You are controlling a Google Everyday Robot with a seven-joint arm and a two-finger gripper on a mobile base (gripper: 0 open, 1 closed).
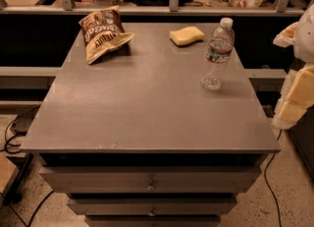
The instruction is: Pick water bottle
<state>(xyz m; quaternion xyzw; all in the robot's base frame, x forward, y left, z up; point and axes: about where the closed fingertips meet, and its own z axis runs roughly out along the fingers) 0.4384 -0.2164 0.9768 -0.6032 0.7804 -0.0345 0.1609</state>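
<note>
Tabletop edges are running wide at the front and narrowing toward the back, and the flat grey surface is lying open across its middle and front. The water bottle is standing upright on the right side of the top, close to the right edge and well back from the front one, with its white cap pointing up. A pale label band is wrapping its upper body with red and blue marks, but the words are too small to read.

The gripper is hanging beyond the right edge of the table, to the right of the bottle and apart from it, with open air between them. It is showing pale and yellowish parts against the dark background at the picture's margin. It is standing fully open, and it is not touching the bottle.

A yellow sponge is lying behind and to the left of the bottle, near it but not touching. A brown chip bag is resting at the back left corner, tilted, carrying large pale lettering that cannot be read with certainty.

Drawers with small knobs are sitting under the front edge. Cables are trailing on the speckled floor at the left, and a metal rail is crossing behind the table.
</note>
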